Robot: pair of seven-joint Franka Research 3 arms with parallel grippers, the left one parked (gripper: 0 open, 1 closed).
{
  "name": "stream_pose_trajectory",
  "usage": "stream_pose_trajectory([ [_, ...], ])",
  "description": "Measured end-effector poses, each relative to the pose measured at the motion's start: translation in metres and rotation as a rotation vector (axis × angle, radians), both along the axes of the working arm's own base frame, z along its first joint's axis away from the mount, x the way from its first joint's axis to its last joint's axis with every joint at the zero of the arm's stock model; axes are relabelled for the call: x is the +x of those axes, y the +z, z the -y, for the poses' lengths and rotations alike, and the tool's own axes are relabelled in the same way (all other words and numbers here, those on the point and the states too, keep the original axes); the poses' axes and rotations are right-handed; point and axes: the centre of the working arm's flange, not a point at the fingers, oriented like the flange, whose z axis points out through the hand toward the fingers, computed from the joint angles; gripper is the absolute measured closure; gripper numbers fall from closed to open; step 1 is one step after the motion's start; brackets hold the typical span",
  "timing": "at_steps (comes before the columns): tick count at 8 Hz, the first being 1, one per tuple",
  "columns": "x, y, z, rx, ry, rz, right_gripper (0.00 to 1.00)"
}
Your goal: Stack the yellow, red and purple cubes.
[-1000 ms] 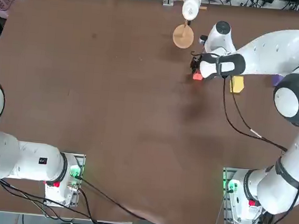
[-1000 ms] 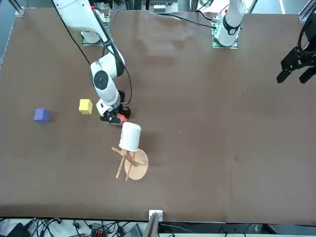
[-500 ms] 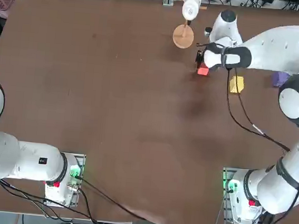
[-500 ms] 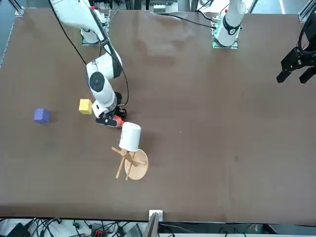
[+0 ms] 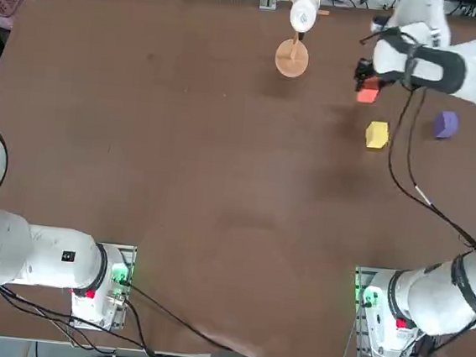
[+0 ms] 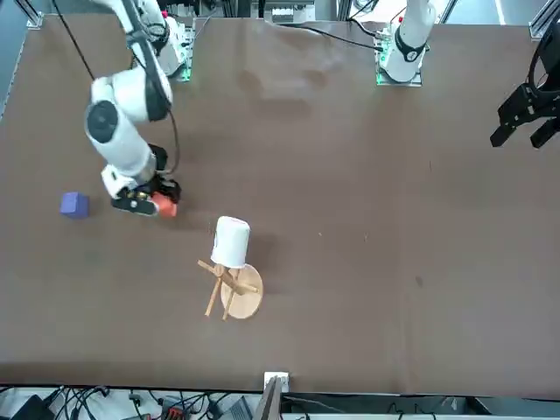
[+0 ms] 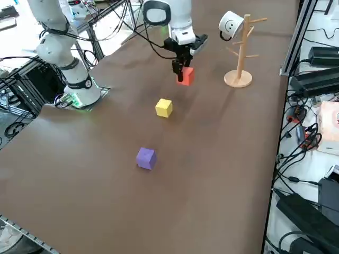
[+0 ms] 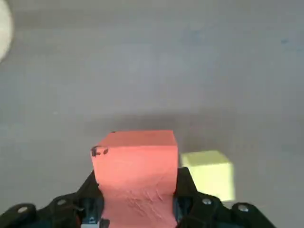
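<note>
The right gripper (image 8: pixel 137 204), clamped on the red cube (image 8: pixel 135 173), has lifted it and swung toward three o'clock in the top view, where the yellow cube (image 5: pixel 377 134) waits at about five o'clock from it, so stacking can probably begin there.

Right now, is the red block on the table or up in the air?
Up in the air: the right gripper grips the red block, table showing beyond it.
</note>
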Motion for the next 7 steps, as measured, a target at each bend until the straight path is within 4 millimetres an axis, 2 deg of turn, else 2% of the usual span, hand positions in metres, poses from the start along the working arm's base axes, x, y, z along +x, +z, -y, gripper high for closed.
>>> stream_pose_trajectory([
  [1,-0.01,-0.003,0.026,0.002,0.017,-0.005,0.31],
  [2,-0.022,-0.013,0.042,0.006,0.023,0.007,0.31],
  [5,-0.061,-0.058,0.06,0.016,0.042,0.06,0.31],
  [7,-0.069,-0.067,0.081,0.013,0.041,0.055,0.31],
])
